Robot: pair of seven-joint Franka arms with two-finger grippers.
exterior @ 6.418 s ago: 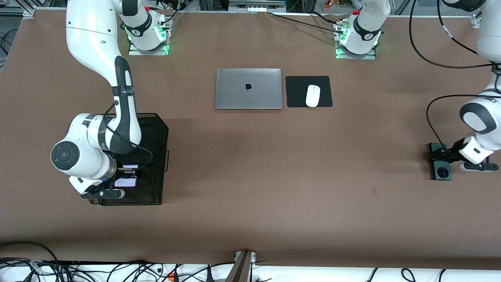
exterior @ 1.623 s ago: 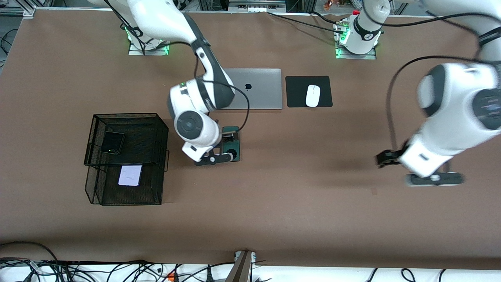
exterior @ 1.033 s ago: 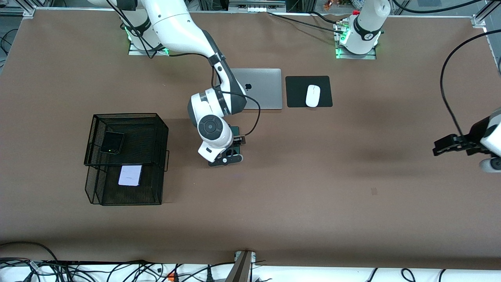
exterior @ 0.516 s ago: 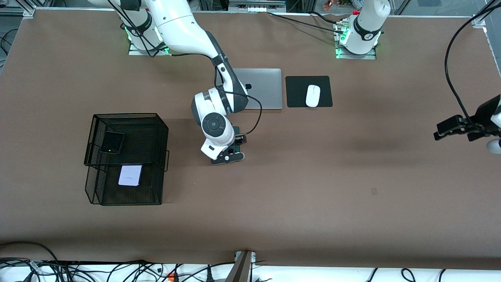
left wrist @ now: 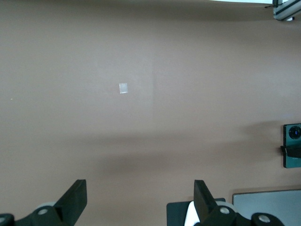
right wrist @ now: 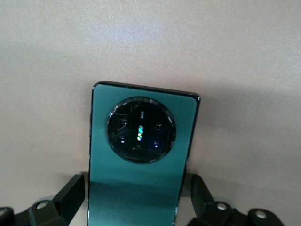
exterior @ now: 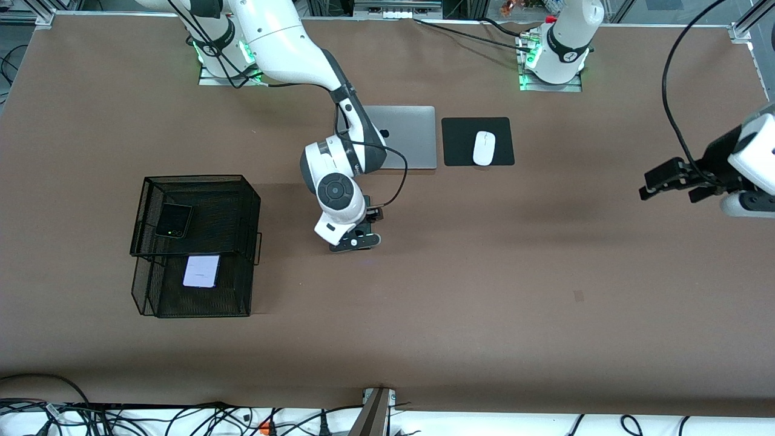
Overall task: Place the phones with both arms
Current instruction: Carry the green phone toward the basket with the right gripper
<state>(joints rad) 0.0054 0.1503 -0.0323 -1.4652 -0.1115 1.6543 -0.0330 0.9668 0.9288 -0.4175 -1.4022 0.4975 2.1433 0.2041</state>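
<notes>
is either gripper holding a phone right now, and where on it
The right gripper has its fingers beside the long side edges of the green phone, but they are open, not clamping it. The left gripper is open, holding nothing.

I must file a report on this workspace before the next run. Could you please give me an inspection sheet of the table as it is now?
Surface: brown table, one small pale mark.
Job's things: black phone on the wire basket's upper tier; lilac phone on its lower tier; green phone on the table, nearer the front camera than the laptop.
Clutter: closed silver laptop; white mouse on a black pad.
Grippers: right gripper low over the green phone, fingers either side, apparently not touching it; left gripper open, empty, over bare table at the left arm's end.
Cables: black cables trail from both arms; a tangle along the table's near edge.
Surroundings: metal frame rails; green lights at both bases.
</notes>
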